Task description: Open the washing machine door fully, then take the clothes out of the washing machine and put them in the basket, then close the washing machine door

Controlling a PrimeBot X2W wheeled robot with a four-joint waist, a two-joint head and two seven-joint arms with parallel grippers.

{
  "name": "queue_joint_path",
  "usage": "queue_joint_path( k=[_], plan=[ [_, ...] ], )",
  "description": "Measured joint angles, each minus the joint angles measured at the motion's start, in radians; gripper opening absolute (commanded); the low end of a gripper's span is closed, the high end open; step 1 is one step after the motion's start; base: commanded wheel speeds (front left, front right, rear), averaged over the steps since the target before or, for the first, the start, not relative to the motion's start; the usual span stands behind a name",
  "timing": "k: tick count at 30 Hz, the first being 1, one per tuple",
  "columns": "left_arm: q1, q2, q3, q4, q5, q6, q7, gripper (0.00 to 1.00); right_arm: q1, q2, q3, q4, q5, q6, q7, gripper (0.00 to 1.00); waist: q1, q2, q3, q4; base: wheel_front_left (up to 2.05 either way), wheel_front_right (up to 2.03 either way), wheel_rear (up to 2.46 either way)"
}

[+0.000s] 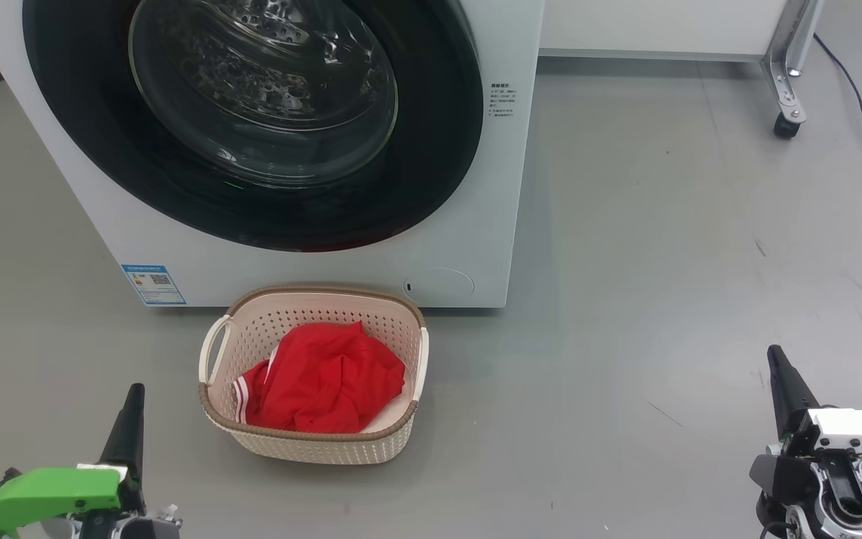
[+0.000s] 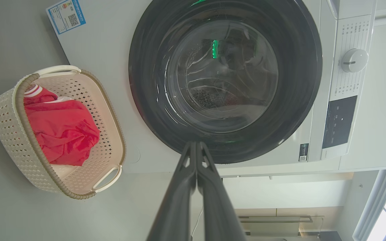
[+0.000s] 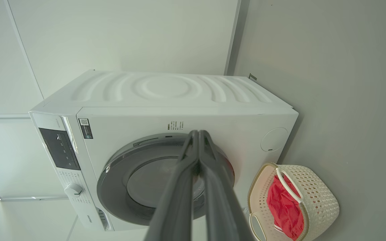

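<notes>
Empty, fingers together: left gripper [image 2: 196, 144], right gripper [image 3: 198, 134]. Ahead of both: washing machine door [image 1: 251, 97], shut. Ahead, between them: clothes [image 1: 326, 382] in basket [image 1: 319, 449]. Remaining: apparently nothing.

The grey floor [image 1: 625, 262] carried the white washing machine [image 1: 87, 195] by its far edge, the cream basket [image 1: 311, 442] just before the machine's front, and a castored metal leg [image 1: 790, 75] and thin black cable [image 1: 861, 105] toward its far right corner.
</notes>
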Motion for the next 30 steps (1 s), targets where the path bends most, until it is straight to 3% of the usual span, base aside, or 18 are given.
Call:
queue_joint_path(
  k=[30],
  plan=[
    [-0.001, 0.000, 0.004, 0.000, 0.000, 0.000, 0.000, 0.00, 0.000, 0.000, -0.002, 0.000, 0.000, 0.000, 0.001, 0.00, 0.0000, 0.0000, 0.000, 0.000, 0.00, 0.00, 0.00]
  ],
)
